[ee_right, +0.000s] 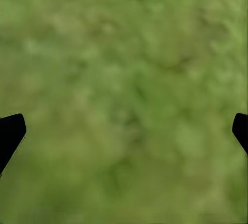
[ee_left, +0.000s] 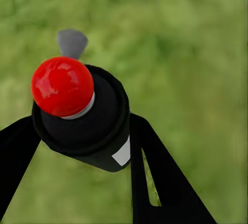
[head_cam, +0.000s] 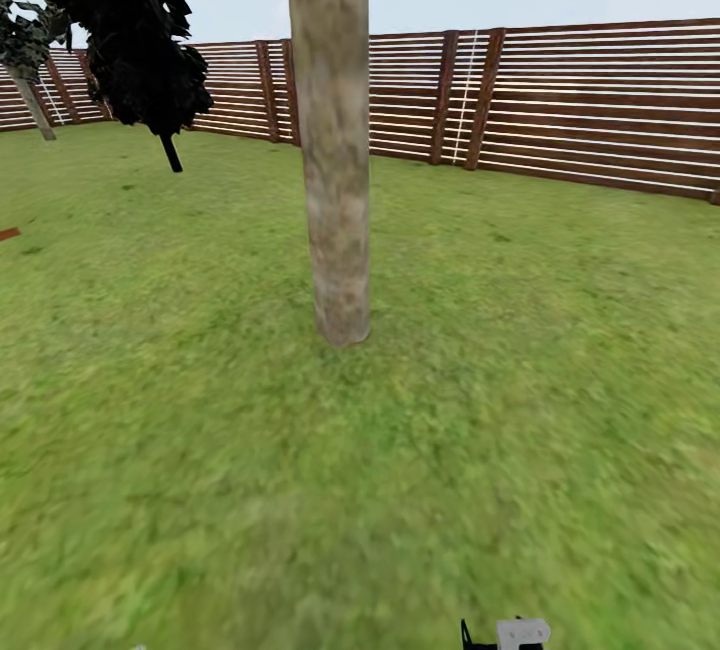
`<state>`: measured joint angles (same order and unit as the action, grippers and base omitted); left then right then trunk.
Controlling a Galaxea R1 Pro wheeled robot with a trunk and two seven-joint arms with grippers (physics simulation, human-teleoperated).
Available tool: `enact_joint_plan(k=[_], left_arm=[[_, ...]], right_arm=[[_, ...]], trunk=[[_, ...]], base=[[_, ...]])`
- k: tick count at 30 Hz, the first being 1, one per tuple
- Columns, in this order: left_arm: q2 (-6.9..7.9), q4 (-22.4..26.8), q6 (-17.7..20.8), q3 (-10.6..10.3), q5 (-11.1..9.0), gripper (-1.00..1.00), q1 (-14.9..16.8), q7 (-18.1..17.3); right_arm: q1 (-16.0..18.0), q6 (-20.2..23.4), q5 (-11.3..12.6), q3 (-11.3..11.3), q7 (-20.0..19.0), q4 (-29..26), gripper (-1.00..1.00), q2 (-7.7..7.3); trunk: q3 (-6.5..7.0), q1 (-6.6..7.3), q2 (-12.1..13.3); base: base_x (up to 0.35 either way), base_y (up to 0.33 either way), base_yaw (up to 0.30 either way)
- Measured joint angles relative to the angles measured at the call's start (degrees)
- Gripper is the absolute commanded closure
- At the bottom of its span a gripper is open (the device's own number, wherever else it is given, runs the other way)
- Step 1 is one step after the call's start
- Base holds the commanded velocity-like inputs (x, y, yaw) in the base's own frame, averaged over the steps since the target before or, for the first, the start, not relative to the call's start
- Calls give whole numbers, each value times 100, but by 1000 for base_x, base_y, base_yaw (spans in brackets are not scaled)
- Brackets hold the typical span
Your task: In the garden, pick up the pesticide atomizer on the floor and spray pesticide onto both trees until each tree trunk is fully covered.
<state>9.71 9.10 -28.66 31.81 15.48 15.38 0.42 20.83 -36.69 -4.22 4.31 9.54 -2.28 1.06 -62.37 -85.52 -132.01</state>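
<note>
A thick grey-brown mottled tree trunk (head_cam: 334,140) rises from the grass lawn (head_cam: 500,380) straight ahead in the head view, its bark bare. The pesticide atomizer (ee_left: 88,125), a dark bottle with a red ball top and a white label, sits between the black fingers of my left gripper (ee_left: 82,123), which is shut on it above the grass. A small grey piece (ee_left: 72,43) pokes out beyond the red ball. My right gripper (ee_right: 124,131) is open over bare grass, with only its black fingertips (ee_right: 10,131) at the picture's edges.
A brown slatted wooden fence (head_cam: 560,100) runs along the back of the lawn. A thin-stemmed dark columnar tree (head_cam: 140,40) stands at the back left, with a pale-stemmed leafy tree (head_cam: 30,90) further left. A bit of my right arm (head_cam: 515,635) shows at the bottom edge.
</note>
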Motion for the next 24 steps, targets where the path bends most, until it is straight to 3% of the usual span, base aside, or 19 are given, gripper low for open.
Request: enact_joint_plan(k=[12,16,19,21,22,24], left_arm=[[-20,85,-18,-40,16,100,13,-30],[32,118,-23,-54,44,100,52,-63],[24,336,-17,-63,92,100,98,-96],[3,750,10,-209,362,100,113,-144],[-1,950,31,-322,511,100,115,-232],[1,1292,132,-591,772,100,115,-692]], right_arm=[[0,8,-1,-11,-10,-29,-100,-1],[4,24,-34,-3,-28,-734,-100,-53],[2,80,-446,5,-42,-1525,-100,-192],[2,452,-1052,3,-96,-2146,-100,-232],[1,681,-1326,7,-255,-2355,-100,-236],[24,1032,-1747,7,-1030,-2578,-100,-235]], trunk=[[0,0,0],[1,0,0],[1,0,0],[1,0,0],[1,0,0],[1,0,0]], base=[[325,-57,0],[296,-138,0],[295,-138,0],[296,-138,0],[297,-138,0],[300,-134,0]])
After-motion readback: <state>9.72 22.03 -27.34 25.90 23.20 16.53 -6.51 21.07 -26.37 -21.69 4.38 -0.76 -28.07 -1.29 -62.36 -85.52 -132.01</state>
